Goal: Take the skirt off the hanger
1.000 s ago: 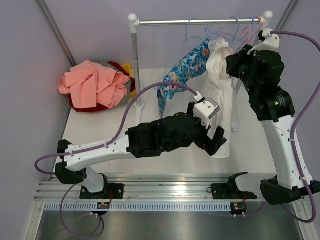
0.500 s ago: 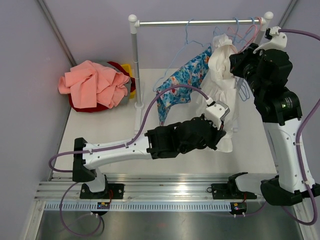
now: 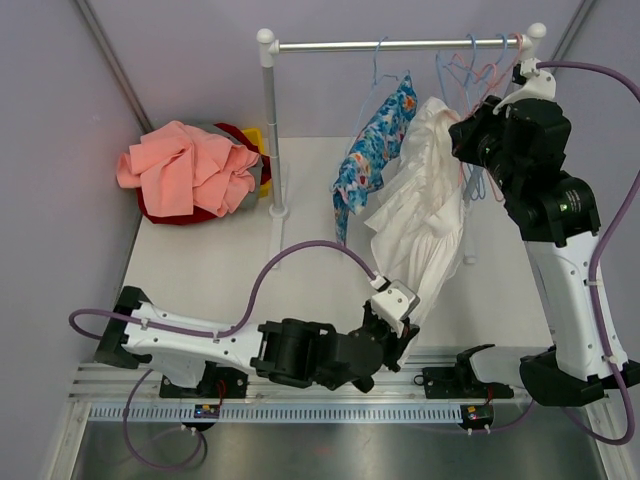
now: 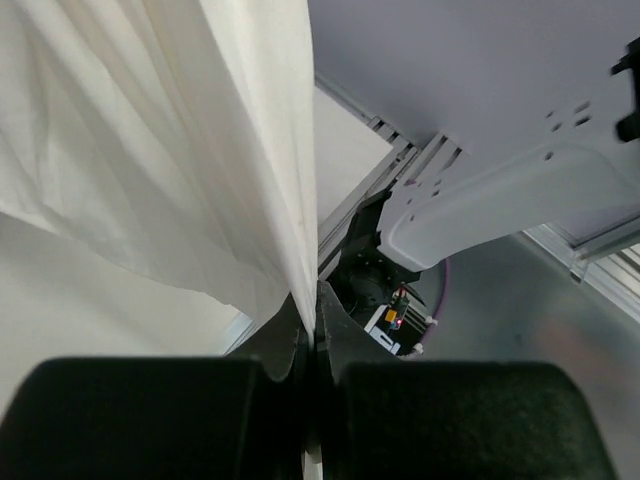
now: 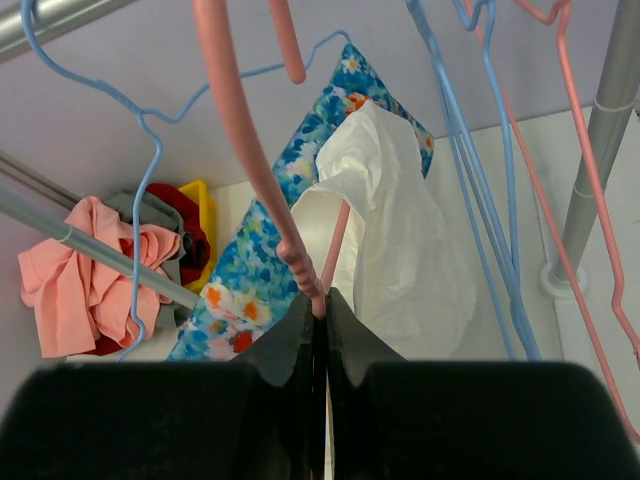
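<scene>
The white skirt (image 3: 425,205) hangs from a pink hanger (image 3: 488,78) at the right end of the rail and stretches down toward the near edge. My left gripper (image 3: 404,322) is shut on its lower hem; in the left wrist view the cloth (image 4: 160,150) runs straight into the closed left gripper (image 4: 315,305). My right gripper (image 3: 468,125) is up by the rail. In the right wrist view this gripper (image 5: 320,300) is shut on the pink hanger (image 5: 250,150), with the skirt's top (image 5: 400,240) bunched just beyond it.
A blue floral garment (image 3: 375,140) hangs on a blue hanger beside the skirt. Several blue and pink wire hangers (image 5: 470,150) crowd the rail (image 3: 400,44). The rack post (image 3: 270,120) stands mid-table. A pile of pink and red clothes (image 3: 190,170) lies at the back left.
My left gripper closed on the skirt's hem and drew back toward the near edge, pulling the skirt taut and slanted. The right gripper kept its hold on the hanger.
</scene>
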